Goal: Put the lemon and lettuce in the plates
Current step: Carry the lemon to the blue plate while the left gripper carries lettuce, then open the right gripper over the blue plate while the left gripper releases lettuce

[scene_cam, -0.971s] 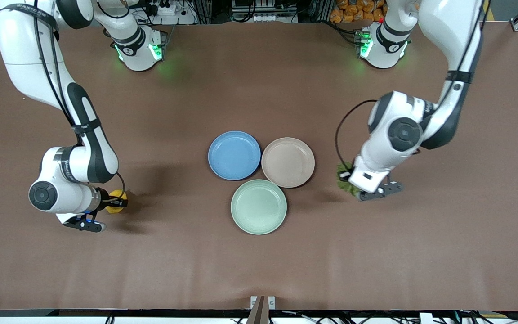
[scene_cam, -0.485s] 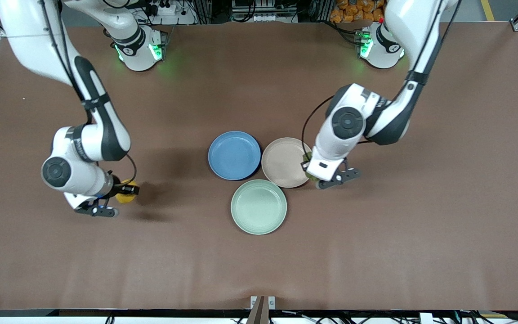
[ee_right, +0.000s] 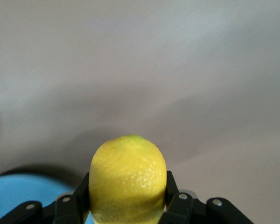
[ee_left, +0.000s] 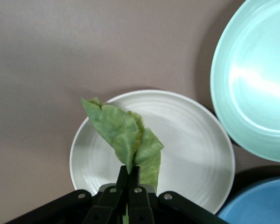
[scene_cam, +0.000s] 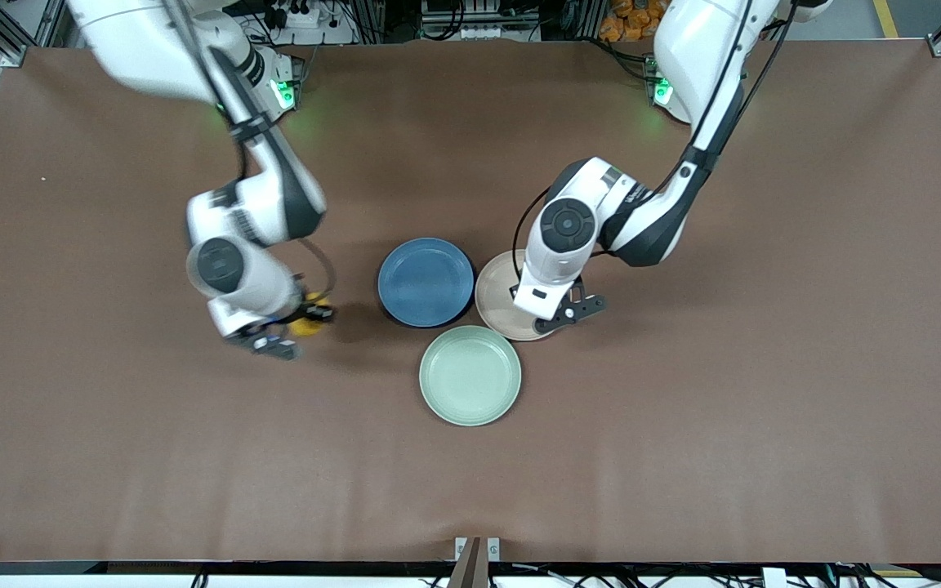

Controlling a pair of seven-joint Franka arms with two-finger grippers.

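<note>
1. The left gripper (ee_left: 129, 186) pinches the lettuce (ee_left: 126, 137) by its stem end, so the leaf hangs free above the beige plate (scene_cam: 497, 306), ready to be dropped there.
2. The right gripper (ee_right: 128, 198) clamps the lemon (ee_right: 127, 179) across its middle, a hold that likely keeps the round fruit from rolling. It is over the tabletop (scene_cam: 111, 457), just beside the blue plate (scene_cam: 425, 282), probably its target.
3. The mint-green plate (scene_cam: 470, 376) touches the beige plate and is empty.
</note>
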